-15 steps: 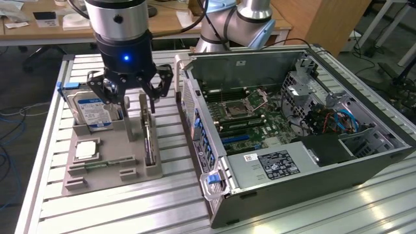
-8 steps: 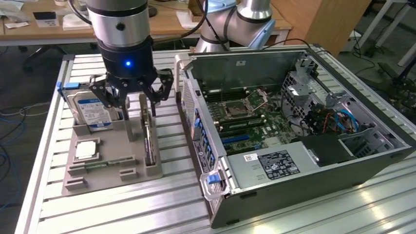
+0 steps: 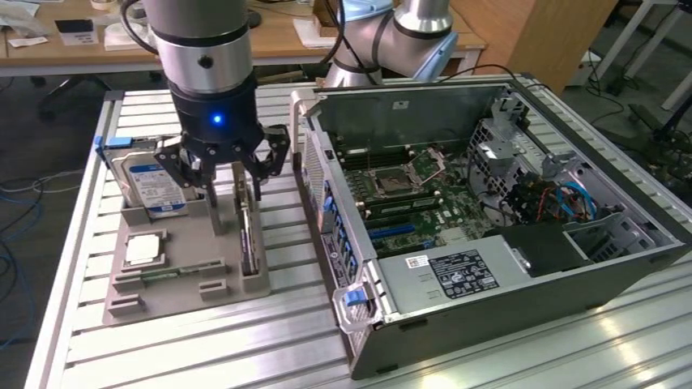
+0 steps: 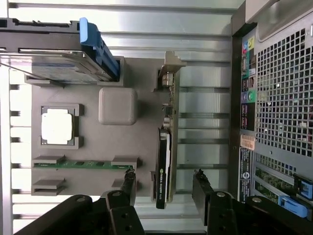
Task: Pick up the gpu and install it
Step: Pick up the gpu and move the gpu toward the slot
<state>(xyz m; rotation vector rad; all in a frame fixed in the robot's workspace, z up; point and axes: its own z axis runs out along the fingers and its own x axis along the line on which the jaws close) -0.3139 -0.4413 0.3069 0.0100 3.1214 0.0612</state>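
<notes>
Black fingers (image 4: 201, 188) of our claw (image 4: 164, 182) are spread wide, one on each side of the gpu (image 4: 163, 161), not pinching it. We see a thin dark card with a shiny metal end, standing on its edge in the grey holder (image 4: 144, 112), beside the computer case (image 4: 283, 88). Our arm (image 3: 200, 49) points straight down.

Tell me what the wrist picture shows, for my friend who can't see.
The open end effector hangs over the gpu, a finger on each side. The gpu stands on edge in a grey holder beside the computer case.
</notes>
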